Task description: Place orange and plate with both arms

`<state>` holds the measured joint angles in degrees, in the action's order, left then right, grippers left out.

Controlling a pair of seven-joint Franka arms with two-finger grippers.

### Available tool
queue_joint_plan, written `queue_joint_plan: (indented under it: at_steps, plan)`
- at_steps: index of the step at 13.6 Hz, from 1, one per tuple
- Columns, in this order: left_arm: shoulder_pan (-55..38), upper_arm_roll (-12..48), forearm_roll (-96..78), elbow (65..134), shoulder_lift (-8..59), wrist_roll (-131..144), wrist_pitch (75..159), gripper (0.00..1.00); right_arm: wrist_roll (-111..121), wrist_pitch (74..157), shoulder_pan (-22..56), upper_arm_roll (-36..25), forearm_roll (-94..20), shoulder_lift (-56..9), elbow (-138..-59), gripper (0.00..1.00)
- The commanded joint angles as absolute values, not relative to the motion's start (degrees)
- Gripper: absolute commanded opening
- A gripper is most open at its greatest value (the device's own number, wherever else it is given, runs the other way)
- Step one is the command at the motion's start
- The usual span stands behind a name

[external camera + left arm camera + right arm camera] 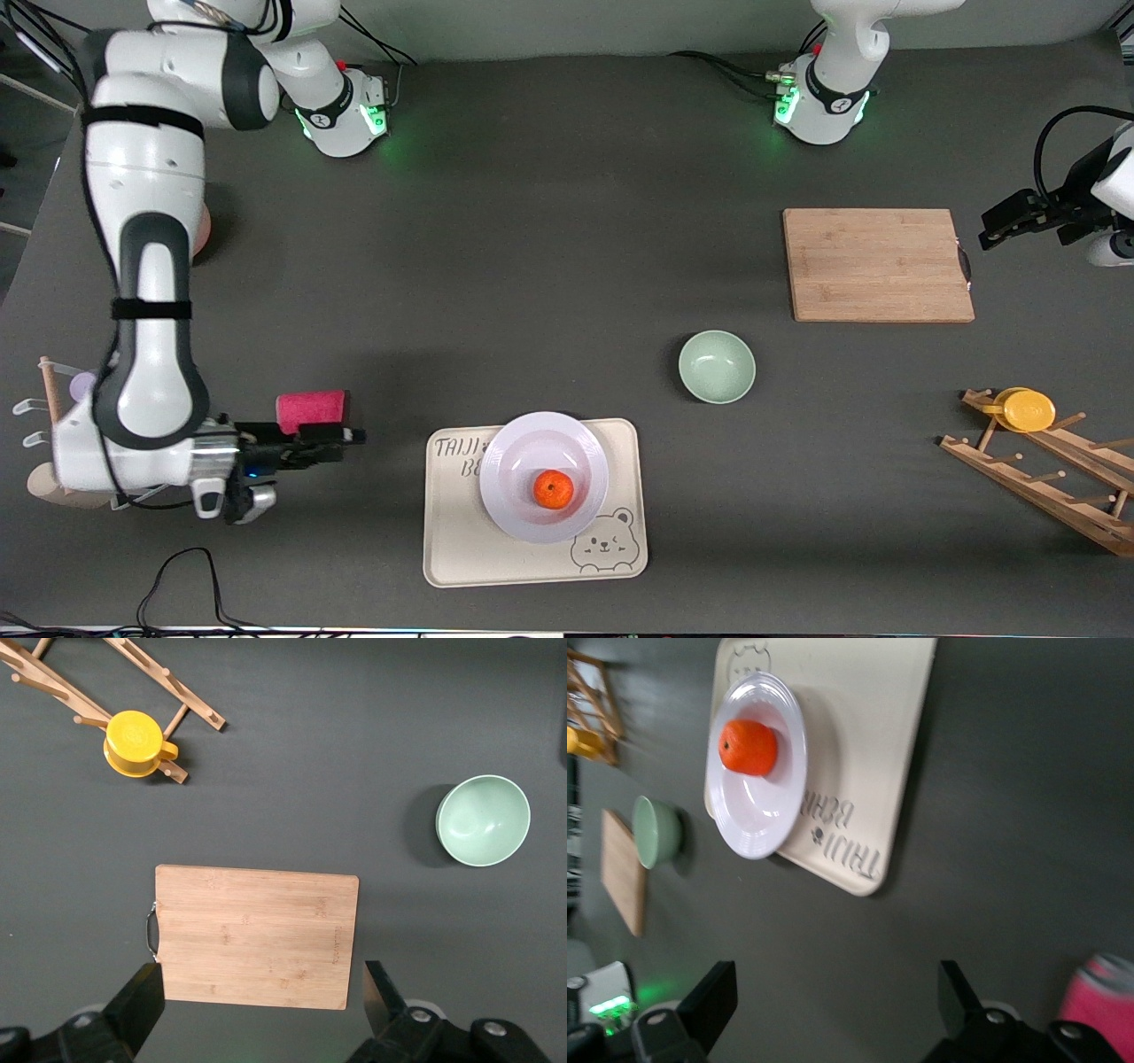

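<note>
The orange (554, 489) lies in the shallow centre of the pale lavender-white plate (523, 452). The plate rests on the cream bear-printed tray (461, 540). My right gripper (350, 435) is open and empty, held over bare table beside the tray toward the right arm's end. In the right wrist view its jaws (833, 1001) frame dark table, with the orange (748, 747), plate (757, 819) and tray (859, 744) apart from them. My left gripper (988, 237) is open and empty, beside the handle end of the cutting board. Its jaws also show in the left wrist view (263, 1001).
A wooden cutting board (877, 264) and a pale green bowl (717, 366) lie toward the left arm's end. A wooden rack (1045, 470) holds a yellow cup (1026, 409). A pink sponge (312, 408) lies beside my right gripper. A cup stand (49, 416) is under the right arm.
</note>
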<state>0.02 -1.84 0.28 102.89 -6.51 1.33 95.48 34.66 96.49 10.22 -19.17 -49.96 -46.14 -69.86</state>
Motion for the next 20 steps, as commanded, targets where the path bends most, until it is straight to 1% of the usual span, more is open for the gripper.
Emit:
queue_joint_plan:
  at_steps: [1, 3, 5, 6, 7, 9, 13, 20]
  plan:
    - [0.18, -1.93, 0.53, 102.66, -7.03, 1.23, 95.63, 1.00, 29.65, 96.68, 10.90, -18.99, -33.55, -30.54, -81.02, 1.00]
    - [0.00, -1.76, 0.53, 102.66, -7.03, 1.41, 95.89, 1.00, 24.55, 94.49, 10.90, -18.72, -22.99, -24.46, -82.26, 1.00]
    - [0.09, -1.76, 0.53, 102.66, -7.03, 1.41, 96.15, 1.00, 15.96, 91.68, 10.72, -18.20, -15.94, -18.75, -83.84, 1.00]
    - [0.00, -1.84, 0.53, 102.66, -6.94, 1.32, 96.24, 1.00, 12.17, 90.89, 9.85, -16.11, -11.91, -15.94, -84.54, 1.00]
    - [0.00, -1.85, 0.53, 102.66, -7.03, 1.32, 96.15, 1.00, 10.13, 89.57, 7.93, -12.34, -7.95, -13.12, -85.77, 1.00]
    - [0.09, -1.85, 0.62, 102.66, -7.03, 1.23, 96.24, 1.00, 7.57, 89.38, 3.62, -6.44, -4.23, -8.02, -89.02, 1.00]
    - [0.09, -1.85, 0.62, 102.66, -6.94, 1.23, 96.42, 1.00, 6.24, 89.38, -0.52, -1.94, -1.59, -3.00, -91.23, 1.00]
    - [0.18, -1.93, 0.62, 102.66, -7.21, 1.14, 95.98, 1.00, 2.12, 88.15, 0.18, -1.93, -0.88, -2.81, -90.97, 1.00]
